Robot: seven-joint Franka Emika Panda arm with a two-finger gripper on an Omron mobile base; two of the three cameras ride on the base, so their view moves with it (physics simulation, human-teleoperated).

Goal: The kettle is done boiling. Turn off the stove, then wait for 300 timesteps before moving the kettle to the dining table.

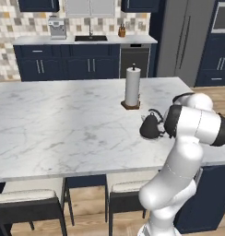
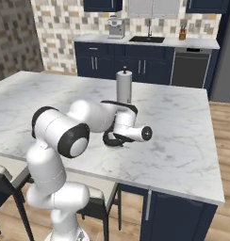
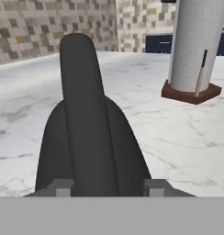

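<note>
Kettle (image 1: 150, 127), dark, rounded, arched handle, upright on dining table (image 1: 63, 124).

No text, label or number is readable (anywhere).

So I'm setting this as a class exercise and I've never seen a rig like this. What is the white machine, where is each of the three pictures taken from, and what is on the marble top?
The white machine is a robot arm on a driving base, in a rendered kitchen. Two pictures come from cameras on that base, behind the arm to its left and right; both show the same scene. The third comes from a camera on the arm's hand, looking along its tool.

The big marble surface is the dining table, with stools beneath its near edge. On it stand a dark kettle and, just behind, apart from it, a white paper-towel roll on a brown base.

In the hand picture, the tall dark shape is the kettle's handle, running up between the two small finger tips. They sit on either side of it, apparently gripping. The kettle looks to rest on the table.
</note>
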